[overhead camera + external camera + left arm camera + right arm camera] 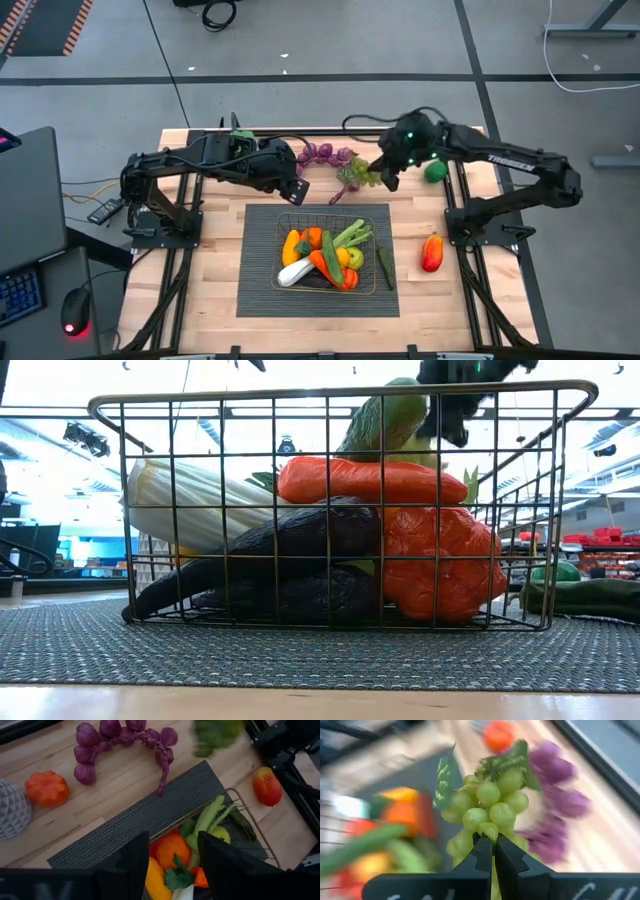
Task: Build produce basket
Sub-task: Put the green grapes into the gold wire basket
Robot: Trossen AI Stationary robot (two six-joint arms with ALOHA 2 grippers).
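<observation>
The brass wire basket [285,222] stands on a dark ribbed mat [260,290] at the table's middle. It holds a leek, carrot, orange, eggplant and other toy produce [330,510]. My right gripper [385,172] is just beyond the mat's far edge, shut on a bunch of green grapes [490,805], which also shows in the high view [355,176]. My left gripper [172,865] is open and empty, above the basket's far left corner, and also shows in the high view [298,188]. A purple bunch [325,153] lies on the table at the far middle. My right gripper pinches the green grape bunch at its near end [493,836] between its two fingers, which are almost together. The bunch reaches out past the fingertips, its leaves [512,760] at the far end. The fingers slant down toward the table's left.
A green apple [434,171] lies at the far right. A red-yellow fruit [432,252] lies right of the mat, and a dark cucumber [386,266] lies on the mat beside the basket. An orange fruit [46,787] and a white patterned pot [12,807] stand at the far left.
</observation>
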